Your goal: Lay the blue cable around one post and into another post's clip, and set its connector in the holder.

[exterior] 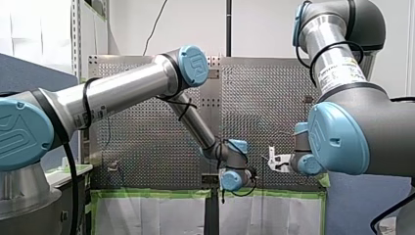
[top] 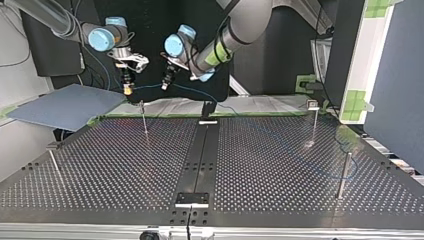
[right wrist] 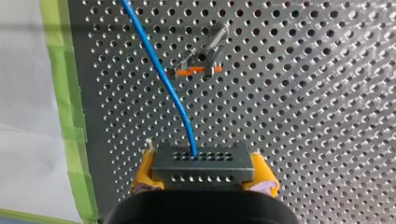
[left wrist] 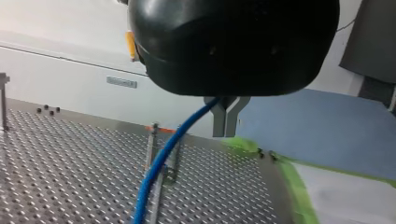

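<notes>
In the top view the blue cable (top: pixel 146 87) hangs in a short span between my two grippers, above the table's far edge. My right gripper (top: pixel 128 88), at that view's left, is shut on the cable's end. In the right wrist view its yellow pads (right wrist: pixel 145 170) clamp a dark perforated block (right wrist: pixel 201 166) from which the blue cable (right wrist: pixel 161 70) runs out. My left gripper (top: pixel 165 84) is shut on the cable further along. The left wrist view shows its metal fingers (left wrist: pixel 218 120) pressed together, with the blue cable (left wrist: pixel 161 158) dropping toward the table.
A thin post with an orange clip (right wrist: pixel 201 65) stands under my right gripper; it also shows ahead of my left gripper as the clip post (left wrist: pixel 150 144). Other posts (top: pixel 313 122) (top: pixel 344 175) (top: pixel 54 161) stand about the perforated table (top: pixel 260 170). Black holders (top: pixel 207 112) (top: pixel 191 199) sit on the centre strip.
</notes>
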`<act>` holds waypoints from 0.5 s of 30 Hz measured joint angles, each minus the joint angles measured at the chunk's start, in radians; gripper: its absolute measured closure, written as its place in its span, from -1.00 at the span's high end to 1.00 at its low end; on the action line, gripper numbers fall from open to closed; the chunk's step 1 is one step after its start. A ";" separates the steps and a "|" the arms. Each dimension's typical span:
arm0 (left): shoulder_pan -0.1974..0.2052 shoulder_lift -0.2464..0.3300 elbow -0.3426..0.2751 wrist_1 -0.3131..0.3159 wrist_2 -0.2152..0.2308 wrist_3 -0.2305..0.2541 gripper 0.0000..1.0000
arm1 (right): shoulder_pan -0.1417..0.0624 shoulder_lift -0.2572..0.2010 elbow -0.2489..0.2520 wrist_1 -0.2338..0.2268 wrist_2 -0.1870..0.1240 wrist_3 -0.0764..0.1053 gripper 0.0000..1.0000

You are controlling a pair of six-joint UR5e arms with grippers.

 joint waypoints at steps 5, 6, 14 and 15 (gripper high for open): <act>-0.005 0.000 0.051 -0.007 -0.002 -0.005 -1.00 | -0.016 0.000 0.000 -0.011 -0.026 0.015 -1.00; -0.006 0.000 0.061 -0.010 -0.002 -0.006 -1.00 | -0.019 0.000 0.000 -0.012 -0.028 0.018 -1.00; -0.011 -0.001 0.096 -0.034 -0.003 -0.010 -1.00 | -0.054 0.004 -0.001 -0.027 -0.039 0.042 -1.00; -0.012 -0.001 0.097 -0.035 -0.003 -0.010 -1.00 | -0.057 0.004 -0.001 -0.031 -0.044 0.046 -1.00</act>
